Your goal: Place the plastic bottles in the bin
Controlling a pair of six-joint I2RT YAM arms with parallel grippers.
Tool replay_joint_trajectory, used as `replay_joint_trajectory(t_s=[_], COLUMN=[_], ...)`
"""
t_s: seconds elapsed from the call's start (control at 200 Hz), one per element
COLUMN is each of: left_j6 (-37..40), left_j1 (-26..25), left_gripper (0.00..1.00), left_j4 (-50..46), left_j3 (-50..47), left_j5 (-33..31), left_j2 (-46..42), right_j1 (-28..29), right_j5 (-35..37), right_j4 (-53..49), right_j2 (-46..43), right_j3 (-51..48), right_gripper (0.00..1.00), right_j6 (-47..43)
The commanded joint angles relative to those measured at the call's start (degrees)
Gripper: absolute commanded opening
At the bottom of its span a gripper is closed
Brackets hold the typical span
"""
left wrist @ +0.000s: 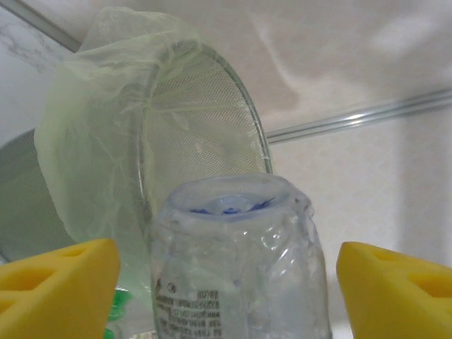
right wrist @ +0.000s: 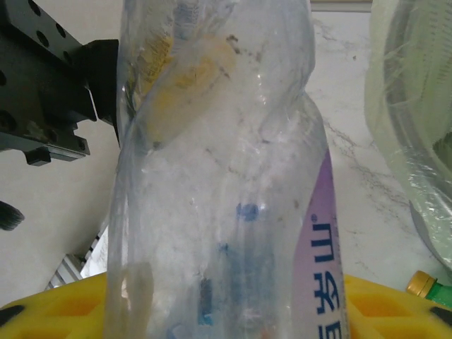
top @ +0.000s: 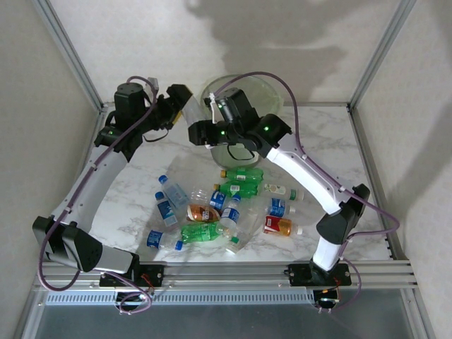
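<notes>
The left gripper [left wrist: 226, 279] stood wide open, its yellow pads [left wrist: 60, 279] apart from the clear bottle [right wrist: 219, 176] between them. The right gripper [right wrist: 226, 311] was clamped on that bottle, which hung in the air just beside the bin [top: 274, 92] at the far edge of the worktop [top: 339, 148]. The other plastic bottles [top: 205, 232] lay scattered toward the near edge.

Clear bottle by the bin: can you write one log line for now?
left pincer: open, not touching clear bottle | right pincer: shut on clear bottle | bin: close by
</notes>
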Motion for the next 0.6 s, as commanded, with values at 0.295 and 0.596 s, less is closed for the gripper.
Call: replay_joint_trajectory(t_s=[0.295,0.596], left_j6=[4.7,4.0], left_j1=[-0.5,-0.4], left_gripper=[1.0,0.94], left_j4=[-5.3,-9.7], left_j3=[4.9,-5.5], left_j5=[-15.9,-22.6], left_j2=[-2.9,-10.9], right_j1=[-7.4,-14.0], right_j5=[8.7,10.8], right_j4=[-1.8,-4.4], right_j2=[-2.7,3.2], right_j3=[1.4,5.9], right_gripper=[0.51,0.55], right_j6=[1.3,-0.6])
